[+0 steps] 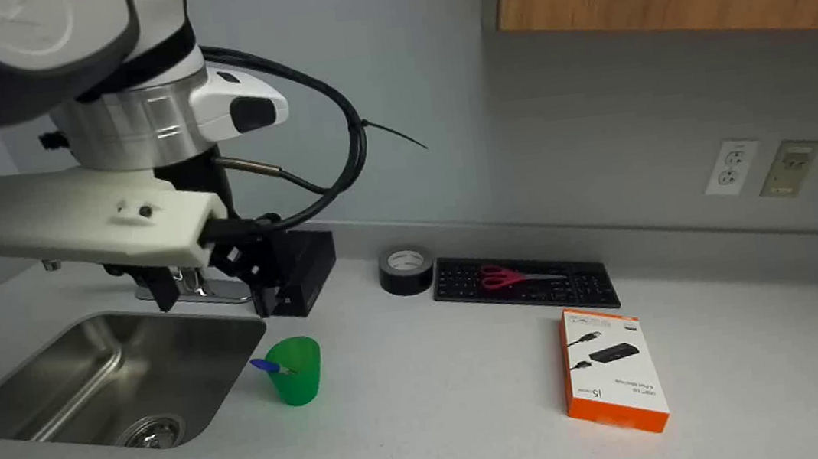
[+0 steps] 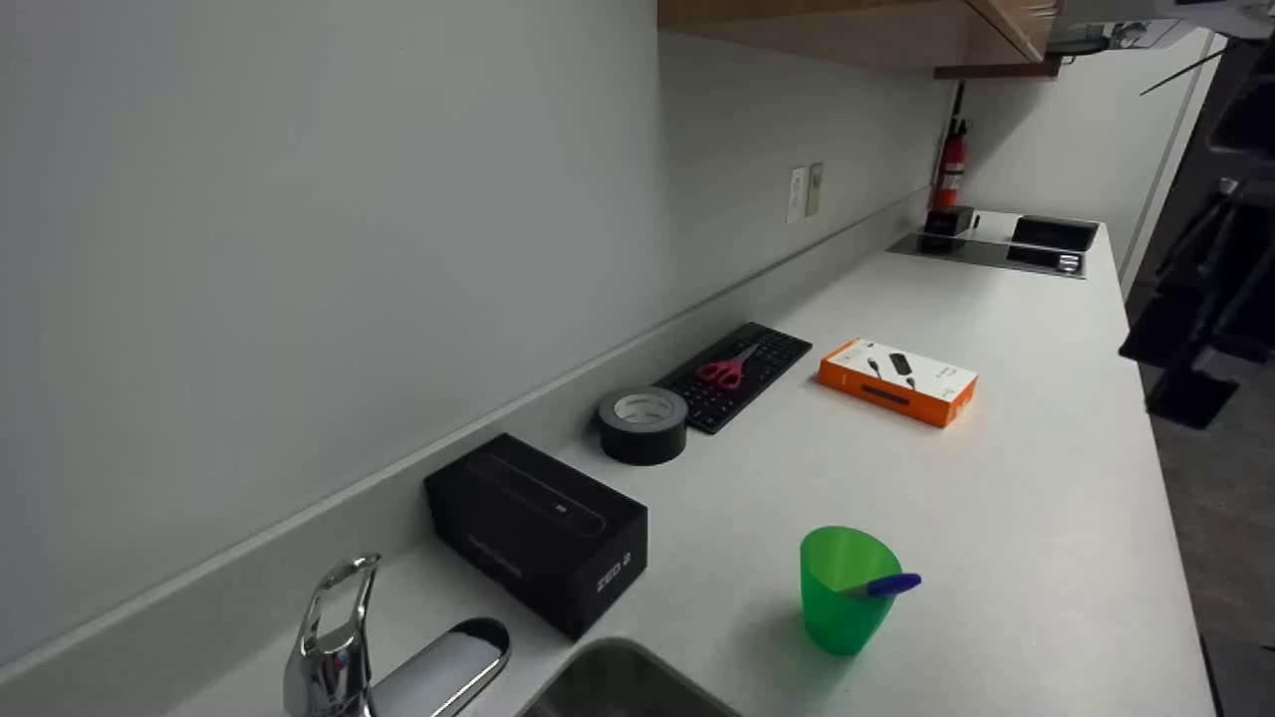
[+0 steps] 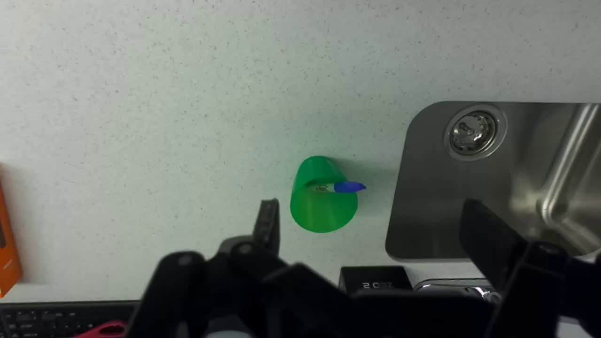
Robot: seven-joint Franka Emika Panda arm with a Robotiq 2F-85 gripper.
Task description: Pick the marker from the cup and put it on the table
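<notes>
Gripper (image 3: 370, 206) spread wide, holding nothing, up above the counter (image 1: 431, 419). Blue marker (image 3: 346, 187) leans in the green cup (image 3: 323, 213), blue end poking out past rim; cup upright btwn front & back edges, just beside the sink (image 1: 169, 357). Nr back edge: ZED 2 box (image 2: 543, 538), roll of blk tape (image 1: 407, 282), keyboard (image 1: 587, 288) w/ red scissors (image 1: 513, 278) on top. USB hub box (image 1: 613, 368) lies farther fwd, off the back edge.

Both exterior views slant across the countertop (image 1: 436, 403), sharing the cup (image 2: 837, 612) — the wrist view looks steeply down.
</notes>
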